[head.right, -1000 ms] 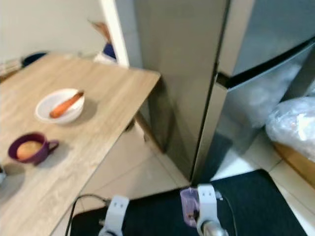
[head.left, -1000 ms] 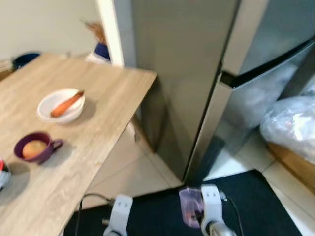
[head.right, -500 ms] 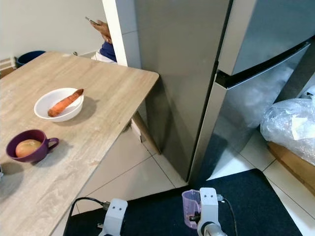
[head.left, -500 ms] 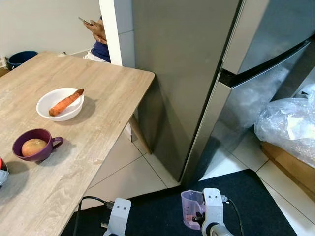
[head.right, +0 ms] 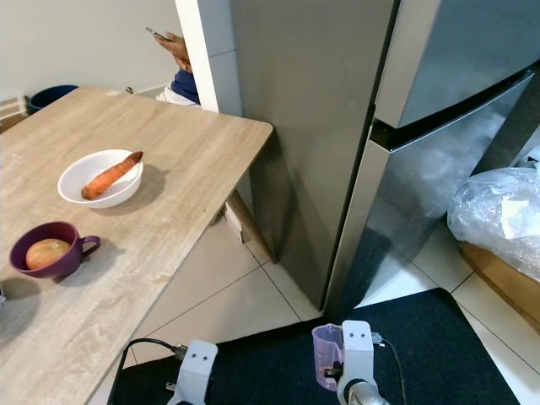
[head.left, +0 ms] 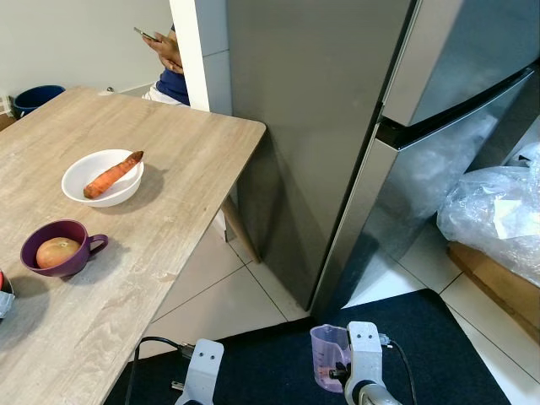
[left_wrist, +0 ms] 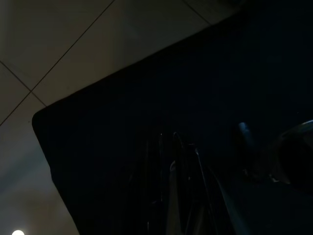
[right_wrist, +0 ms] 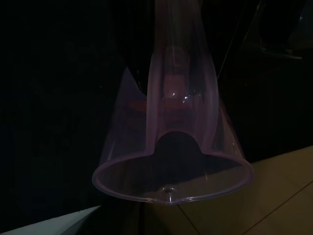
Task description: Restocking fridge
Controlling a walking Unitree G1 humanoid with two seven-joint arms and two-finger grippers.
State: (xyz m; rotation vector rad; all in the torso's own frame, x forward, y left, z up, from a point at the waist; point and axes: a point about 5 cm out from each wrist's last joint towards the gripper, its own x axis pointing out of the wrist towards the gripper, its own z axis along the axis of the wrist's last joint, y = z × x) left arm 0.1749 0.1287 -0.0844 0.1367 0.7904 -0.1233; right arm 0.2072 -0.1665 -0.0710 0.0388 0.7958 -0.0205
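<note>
The tall steel fridge (head.left: 337, 126) stands ahead with both doors closed. Low at the bottom of the view, my right gripper (head.left: 342, 373) is shut on a clear purple measuring cup (head.left: 325, 369); the right wrist view shows the cup (right_wrist: 171, 147) mouth-forward over the dark mat. My left gripper (head.left: 204, 373) hangs idle beside it, its wrist view very dark. On the wooden table (head.left: 194, 160) to my left sit a white bowl (head.left: 99, 181) with a carrot (head.left: 112, 175) and a purple mug (head.left: 57, 251) holding a round yellowish item.
A person (head.left: 169, 67) with a phone sits behind the white pillar. A plastic-wrapped bundle (head.left: 494, 219) on a wooden crate sits at the right. A dark mat (head.left: 456, 337) lies under me, and a black cable (head.left: 156, 344) loops above it. The table corner (head.left: 257, 131) juts toward the fridge.
The head views were blurred a second ago and are now sharp and steady. The cup stays in my right gripper; nothing on the table has moved.
</note>
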